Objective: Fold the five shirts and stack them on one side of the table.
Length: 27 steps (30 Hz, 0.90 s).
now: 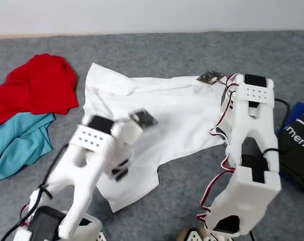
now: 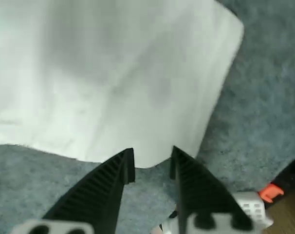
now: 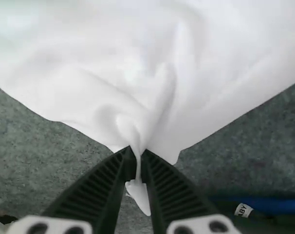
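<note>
The white shirt (image 1: 167, 115) lies spread on the grey table (image 1: 192, 50). The right gripper (image 3: 136, 158) is pinched tight on a bunched fold at its edge. The left gripper (image 2: 152, 161) hangs over its hem, jaws slightly parted, apparently holding nothing. A red shirt (image 1: 39, 88) and a teal shirt (image 1: 19, 140) lie beside the white shirt, and a dark shirt (image 1: 300, 145) lies on its opposite side.

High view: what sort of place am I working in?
Probably a tabletop shirt-folding test setup: grey felt-covered table, plain pale wall behind, white shirt spread out, red shirt heaped aside.
</note>
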Each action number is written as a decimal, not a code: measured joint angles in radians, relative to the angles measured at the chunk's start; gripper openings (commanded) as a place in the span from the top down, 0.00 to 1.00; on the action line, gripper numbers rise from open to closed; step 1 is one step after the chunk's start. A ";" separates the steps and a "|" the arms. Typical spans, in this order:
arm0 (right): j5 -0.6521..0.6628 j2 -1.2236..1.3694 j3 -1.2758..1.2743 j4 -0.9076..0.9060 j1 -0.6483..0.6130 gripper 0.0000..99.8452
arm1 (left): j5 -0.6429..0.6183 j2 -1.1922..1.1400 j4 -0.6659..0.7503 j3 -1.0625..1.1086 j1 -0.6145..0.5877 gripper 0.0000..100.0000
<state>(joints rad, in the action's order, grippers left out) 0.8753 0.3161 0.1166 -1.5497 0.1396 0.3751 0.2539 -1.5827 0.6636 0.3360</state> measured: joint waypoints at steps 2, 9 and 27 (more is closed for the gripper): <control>0.000 0.000 0.000 0.000 0.000 0.99 | 0.009 0.000 0.018 0.031 0.023 0.80; -0.031 0.000 0.000 0.000 0.000 0.99 | 0.038 0.002 0.110 0.135 0.038 0.78; -0.035 -0.005 0.015 -0.006 0.000 0.99 | 0.040 -0.325 0.267 0.083 0.046 1.00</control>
<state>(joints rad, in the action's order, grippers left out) 0.8401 0.3115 0.1320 -1.5558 0.1396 0.4150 -0.0713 -1.3157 0.7465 0.3821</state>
